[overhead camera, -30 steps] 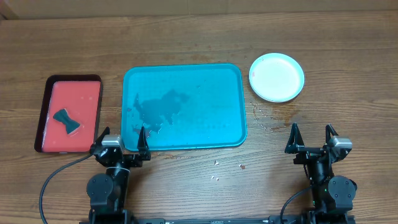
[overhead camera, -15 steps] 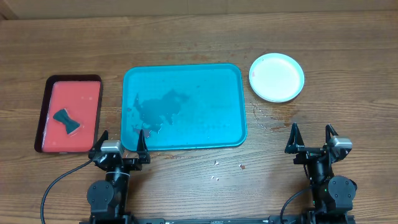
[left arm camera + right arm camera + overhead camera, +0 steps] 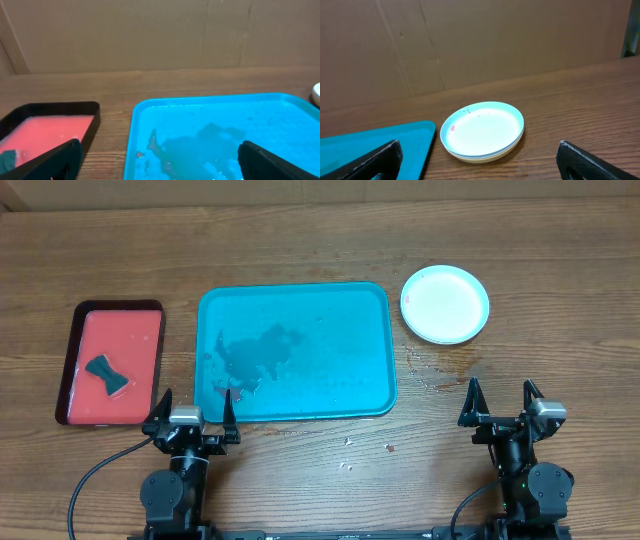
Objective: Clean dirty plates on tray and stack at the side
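1. Since a second ago, the left arm (image 3: 175, 480) has drawn back slightly toward the near edge.
2. Far left lies a small red rectangular plastic tray with dark rim (image 3: 135, 340), holding a dark bow-shaped piece (image 3: 106, 373).
3. High above the near left corner of the large teal-blue rectangular plastic tray (image 3: 330, 330) sits the left gripper (image 3: 195, 408), fingers spread, empty.
4. Beside that tray's far right corner, the small round plastic plates (image 3: 445, 303) sit stacked on the wooden table (image 3: 300, 240).
5. High and well apart from them, the right gripper (image 3: 499, 395) has fingers spread, empty.

Table (image 3: 560, 240) carries teal tray (image 3: 296, 287), plates (image 3: 445, 303), red tray (image 3: 135, 350)
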You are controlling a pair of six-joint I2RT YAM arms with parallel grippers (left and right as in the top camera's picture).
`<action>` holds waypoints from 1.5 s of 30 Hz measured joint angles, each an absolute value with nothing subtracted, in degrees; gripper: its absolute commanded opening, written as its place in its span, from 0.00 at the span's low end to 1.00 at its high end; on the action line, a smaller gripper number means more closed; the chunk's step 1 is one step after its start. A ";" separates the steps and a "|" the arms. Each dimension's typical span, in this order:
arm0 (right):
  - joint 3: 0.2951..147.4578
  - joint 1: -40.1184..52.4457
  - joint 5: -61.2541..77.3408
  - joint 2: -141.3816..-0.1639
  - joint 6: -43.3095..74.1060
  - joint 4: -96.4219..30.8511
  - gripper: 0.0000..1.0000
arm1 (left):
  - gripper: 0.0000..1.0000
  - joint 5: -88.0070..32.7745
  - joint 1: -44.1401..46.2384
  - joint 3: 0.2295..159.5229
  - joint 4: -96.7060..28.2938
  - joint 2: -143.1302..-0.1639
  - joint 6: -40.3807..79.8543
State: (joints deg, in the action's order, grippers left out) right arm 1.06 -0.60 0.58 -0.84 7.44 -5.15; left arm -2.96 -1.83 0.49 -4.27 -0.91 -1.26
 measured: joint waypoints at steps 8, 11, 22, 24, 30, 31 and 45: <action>1.06 -0.60 0.60 -0.84 7.44 -5.15 1.00 | 1.00 -0.60 -1.83 0.49 -4.36 -0.91 -0.78; 1.06 -0.60 0.60 -0.84 7.44 -5.19 1.00 | 1.00 0.30 -1.85 0.49 -4.47 -0.91 -0.36; 1.06 -0.60 0.60 -0.84 7.42 -5.17 1.00 | 1.00 0.86 -1.85 0.49 -4.51 -0.91 -0.36; 1.06 -0.60 0.60 -0.84 7.42 -5.15 1.00 | 1.00 0.86 -1.85 0.47 -4.51 -0.91 -0.36; 1.06 -0.60 0.60 -0.84 7.44 -5.15 1.00 | 0.99 0.86 -1.85 0.49 -4.51 -0.91 -0.36; 1.06 -0.60 0.58 -0.84 7.44 -5.19 1.00 | 1.00 0.86 -1.85 0.47 -4.51 -0.91 -0.34; 1.06 -0.60 0.60 -0.84 7.44 -5.15 1.00 | 1.00 0.86 -1.85 0.49 -4.51 -0.91 -0.36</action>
